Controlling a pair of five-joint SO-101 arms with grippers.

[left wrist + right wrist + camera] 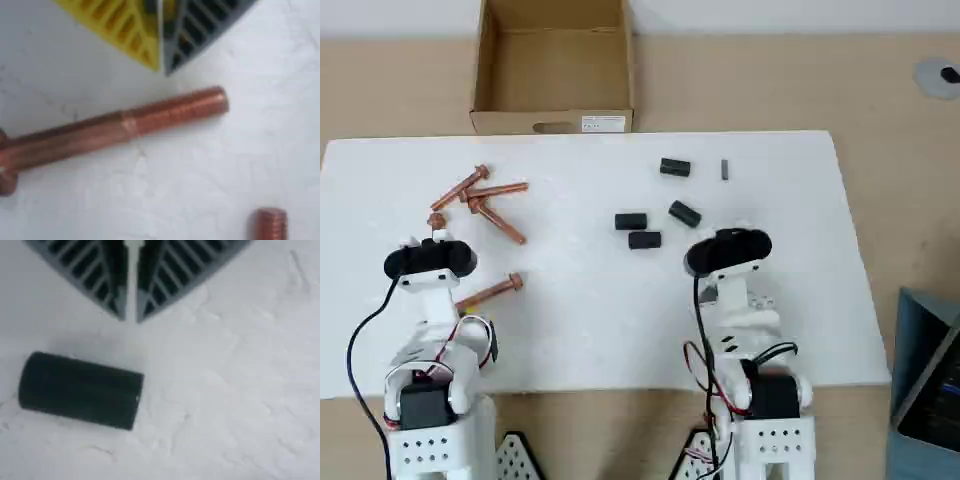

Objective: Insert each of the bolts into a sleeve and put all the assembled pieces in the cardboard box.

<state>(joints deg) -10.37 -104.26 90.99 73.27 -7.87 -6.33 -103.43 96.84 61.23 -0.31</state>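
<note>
Nothing is counting as done: the box (510,122) is sitting empty past the far edge of the mat (580,330), no bolt is resting inside a sleeve, and nothing is being carried. By my reading the task is standing at its very start, with every pairing and every drop into the box left to do.

The bolts (500,190) are lying in a loose copper-coloured heap on the mat's left part, some crossing one another, with one more bolt (490,290) lying apart, nearer the arms. The sleeves (631,221) are lying scattered on the mat's middle, well apart from the bolts; four are showing clearly (a thin dark piece (725,170) beside them is too small to name).

The left gripper (161,65) is hovering just over a bolt (125,125) lying flat, its jaws pressed together and gripping nothing; the bolt is showing a smooth shank running into a threaded end. The right gripper (131,315) is hanging likewise closed and empty just beside a sleeve (80,390), a short matte black cylinder lying on its side, which will probably be rolling easily if nudged.
</note>
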